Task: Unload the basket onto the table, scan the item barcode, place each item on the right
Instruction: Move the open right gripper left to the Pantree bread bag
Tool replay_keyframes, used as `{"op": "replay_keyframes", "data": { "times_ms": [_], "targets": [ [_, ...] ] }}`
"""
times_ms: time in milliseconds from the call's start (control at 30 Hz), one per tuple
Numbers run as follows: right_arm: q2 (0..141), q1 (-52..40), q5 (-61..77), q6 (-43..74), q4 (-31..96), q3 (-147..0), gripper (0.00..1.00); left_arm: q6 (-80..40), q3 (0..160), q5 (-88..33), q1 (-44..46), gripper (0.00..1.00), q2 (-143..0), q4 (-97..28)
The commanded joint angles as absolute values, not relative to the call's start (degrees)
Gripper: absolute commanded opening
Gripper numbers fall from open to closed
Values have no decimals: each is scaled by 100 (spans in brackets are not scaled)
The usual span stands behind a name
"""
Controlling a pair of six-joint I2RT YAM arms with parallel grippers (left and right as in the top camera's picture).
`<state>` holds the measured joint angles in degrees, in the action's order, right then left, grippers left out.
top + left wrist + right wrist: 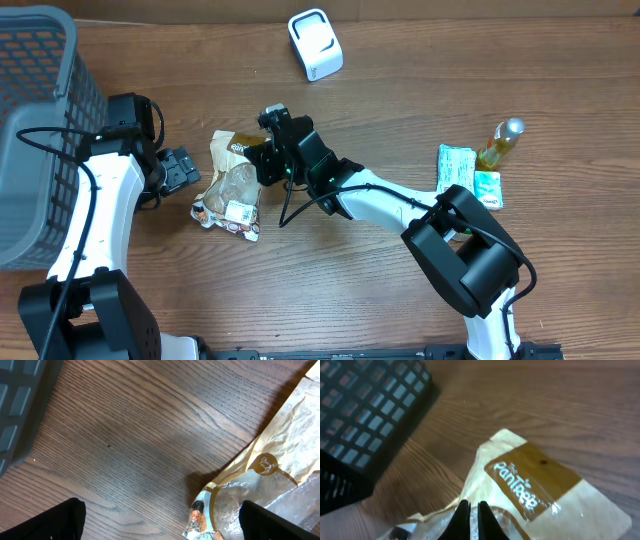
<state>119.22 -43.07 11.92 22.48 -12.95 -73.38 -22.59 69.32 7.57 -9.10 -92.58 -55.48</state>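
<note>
Black fingertips of the right gripper (470, 512) sit lowest in the right wrist view. They are closed tip to tip over the clear, crinkled film of the Pan Tree bread bag (535, 485) — whether a fold is truly caught between them cannot be told. Seen from overhead, the bread bag lies flat on the wooden table (350, 300) left of centre. A white label (240, 211), likely carrying the barcode, is at its lower end, and the white scanner (315, 44) stands well apart at the top of the frame. The left gripper (165, 521) hovers just beside the bag's left edge, jaws spread wide and holding nothing. A pinch on slack film would be the weak point: on lifting, the film could slide out or tear. The limp bag could also sag and twist — turning the label away from the scanner.
</note>
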Motion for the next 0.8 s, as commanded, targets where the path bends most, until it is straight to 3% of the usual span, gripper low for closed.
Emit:
{"op": "replay_keyframes", "data": {
  "times_ms": [0, 367, 767],
  "targets": [
    [11987, -4313, 1057, 2257, -1518, -7432, 4, -2335, 6921, 790, -937, 100, -9155, -5544],
    [12783, -4414, 902, 2248, -1874, -7432, 4, -2333, 6921, 790, -937, 100, -9155, -5544],
    [12497, -4077, 899, 2246, -548, -7437, 4, -2335, 6921, 790, -937, 100, -9155, -5544]
  ]
}}
